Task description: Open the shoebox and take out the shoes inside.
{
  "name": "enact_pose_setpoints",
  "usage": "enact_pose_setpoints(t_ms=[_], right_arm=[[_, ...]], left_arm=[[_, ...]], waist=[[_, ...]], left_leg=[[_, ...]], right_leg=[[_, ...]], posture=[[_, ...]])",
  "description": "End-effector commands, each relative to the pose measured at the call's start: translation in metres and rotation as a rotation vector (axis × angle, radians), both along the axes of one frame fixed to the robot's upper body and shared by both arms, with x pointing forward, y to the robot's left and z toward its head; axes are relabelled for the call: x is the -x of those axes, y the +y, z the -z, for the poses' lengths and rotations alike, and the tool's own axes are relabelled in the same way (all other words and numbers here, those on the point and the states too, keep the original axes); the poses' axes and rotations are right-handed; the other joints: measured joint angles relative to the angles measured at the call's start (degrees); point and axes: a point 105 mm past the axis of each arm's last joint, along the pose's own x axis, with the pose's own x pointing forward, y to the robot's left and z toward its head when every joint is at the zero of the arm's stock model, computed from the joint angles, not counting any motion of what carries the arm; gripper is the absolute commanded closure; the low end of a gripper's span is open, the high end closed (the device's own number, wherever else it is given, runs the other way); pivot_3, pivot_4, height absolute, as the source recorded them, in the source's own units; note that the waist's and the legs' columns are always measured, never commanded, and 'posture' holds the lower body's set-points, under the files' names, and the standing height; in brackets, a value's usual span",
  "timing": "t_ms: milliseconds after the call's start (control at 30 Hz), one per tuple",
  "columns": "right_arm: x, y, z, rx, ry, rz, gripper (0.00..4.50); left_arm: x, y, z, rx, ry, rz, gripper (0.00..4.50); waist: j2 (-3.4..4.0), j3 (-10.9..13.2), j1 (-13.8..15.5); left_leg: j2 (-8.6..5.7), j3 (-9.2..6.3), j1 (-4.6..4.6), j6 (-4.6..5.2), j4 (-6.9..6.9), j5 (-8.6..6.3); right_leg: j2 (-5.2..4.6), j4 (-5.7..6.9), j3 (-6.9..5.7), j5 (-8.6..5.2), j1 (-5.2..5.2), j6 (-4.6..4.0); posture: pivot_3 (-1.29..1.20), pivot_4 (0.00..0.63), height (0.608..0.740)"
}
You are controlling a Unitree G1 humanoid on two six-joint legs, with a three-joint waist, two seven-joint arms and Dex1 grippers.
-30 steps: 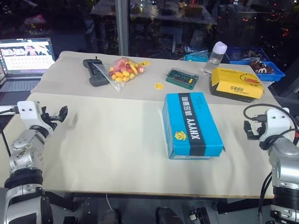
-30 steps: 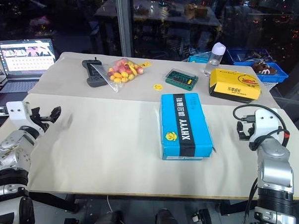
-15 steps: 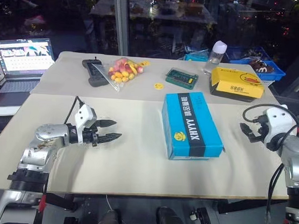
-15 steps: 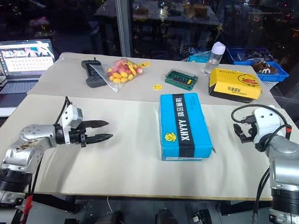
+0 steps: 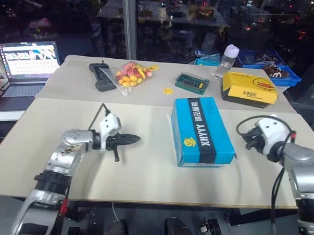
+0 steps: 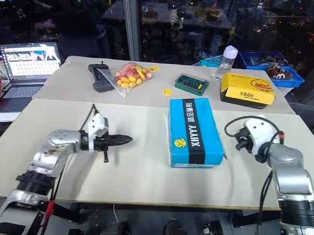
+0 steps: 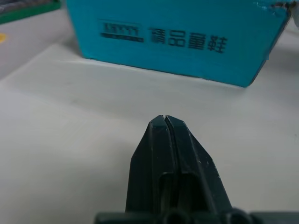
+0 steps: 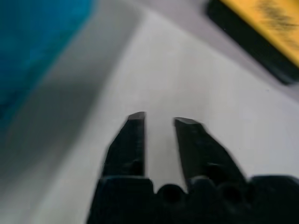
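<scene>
The bright blue rectangular cardboard shoebox (image 5: 202, 131) lies flat on the pale tabletop (image 5: 144, 169), with its lid on. A black band with white letters and a small yellow logo runs along the top of the lid. The box is between the two pincers.

The left pincer (image 5: 134, 139) is pressed fully together, with nothing between its two black fingers (image 7: 173, 140). It hangs low over the tabletop and its tip points toward the long side of the shoebox, which is ahead of it and well apart from it. In the left wrist view the blue side wall of the box with dark printed letters fills the space in front of the closed tip.

The right pincer (image 8: 159, 122) shows a narrow gap between its fingers, and nothing is in this gap. It is near the other long side of the shoebox, not touching it. A yellow cardboard box with a black base (image 5: 249, 88) lies beyond this pincer, farther across the tabletop, and a clear plastic bottle with a white cap (image 5: 226, 60) stands near that yellow box.
</scene>
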Motion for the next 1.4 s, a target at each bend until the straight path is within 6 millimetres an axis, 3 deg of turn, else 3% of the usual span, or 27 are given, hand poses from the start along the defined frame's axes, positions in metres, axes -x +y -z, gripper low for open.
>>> enact_pose_setpoints(t_ms=[33, 300, 500, 567, 667, 800, 967, 1200, 1400], right_arm=[[-0.005, 0.024, -0.014, 0.041, -0.024, -0.106, 3.4], [-0.018, 0.06, -0.016, 0.062, -0.015, -0.251, 3.4], [-0.019, 0.098, -0.016, 0.059, 0.001, -0.4, 3.4], [-0.017, 0.121, -0.011, 0.063, 0.015, -0.484, 3.4], [-0.012, 0.151, -0.01, 0.059, 0.016, -0.584, 3.4], [-0.005, 0.178, -0.015, 0.021, 0.002, -0.659, 3.4], [0.01, 0.218, -0.018, -0.019, -0.011, -0.764, 3.4], [0.014, 0.23, -0.017, -0.043, -0.004, -0.784, 3.4], [0.003, 0.214, -0.014, -0.023, 0.002, -0.726, 3.4]], left_arm=[[-0.007, -0.026, 0.001, -0.029, -0.063, 0.065, 4.5], [-0.016, -0.079, 0.002, -0.003, -0.082, 0.18, 4.5], [-0.018, -0.087, 0.0, -0.009, -0.097, 0.207, 4.5], [-0.016, -0.078, 0.0, -0.02, -0.104, 0.205, 4.5], [-0.009, -0.05, 0.0, -0.054, -0.111, 0.18, 4.5], [0.003, -0.019, -0.002, -0.085, -0.1, 0.131, 4.5], [0.029, 0.041, -0.001, -0.154, -0.047, -0.004, 4.5], [0.038, 0.068, -0.013, -0.131, -0.026, -0.147, 4.5], [0.031, 0.066, -0.011, -0.07, -0.006, -0.211, 4.5]], waist=[[0.0, 0.0, 0.02], [0.0, 0.0, -0.11], [0.0, 0.0, -0.26], [0.0, 0.0, -0.31], [0.01, 0.0, -0.99], [0.02, 0.01, -1.83], [0.03, 0.02, -2.78], [0.09, 0.14, -1.2], [0.1, 0.16, -0.18]], left_leg=[[-0.01, 0.0, 0.0, 0.0, 0.0, 0.0], [-0.01, -0.06, -0.1, 0.0, 0.03, 0.0], [-0.02, -0.09, -0.09, 0.0, 0.03, 0.0], [-0.02, -0.11, -0.05, 0.0, 0.03, 0.0], [-0.01, -0.12, 0.08, 0.0, 0.02, 0.0], [0.02, -0.18, 0.19, 0.0, -0.13, 0.0], [0.07, -0.21, 0.2, 0.0, -0.17, 0.0], [0.07, -0.29, 0.11, -0.01, -0.13, 0.0], [0.06, -0.27, 0.04, -0.01, -0.09, 0.0]], right_leg=[[0.0, -0.01, 0.0, 0.0, 0.0, 0.01], [0.03, 0.0, -0.01, 0.16, -0.07, 0.3], [0.05, 0.03, -0.01, 0.2, -0.06, 0.42], [0.05, 0.05, -0.01, 0.21, -0.04, 0.43], [0.06, 0.12, 0.0, 0.23, -0.03, 0.41], [0.11, 0.28, -0.03, 0.15, -0.05, 0.29], [0.16, 0.72, -0.05, -0.17, -0.21, 0.14], [0.12, 0.94, -0.23, -0.49, -0.29, -0.15], [0.05, 0.9, -0.3, -0.54, -0.29, -0.24]], posture=[[0.0, 0.15, 0.723], [0.0, 0.15, 0.723], [0.0, 0.15, 0.723], [0.0, 0.15, 0.723], [0.0, 0.15, 0.723], [0.0, 0.15, 0.723], [0.0, 0.15, 0.723], [0.0, 0.15, 0.723], [0.0, 0.15, 0.723]])
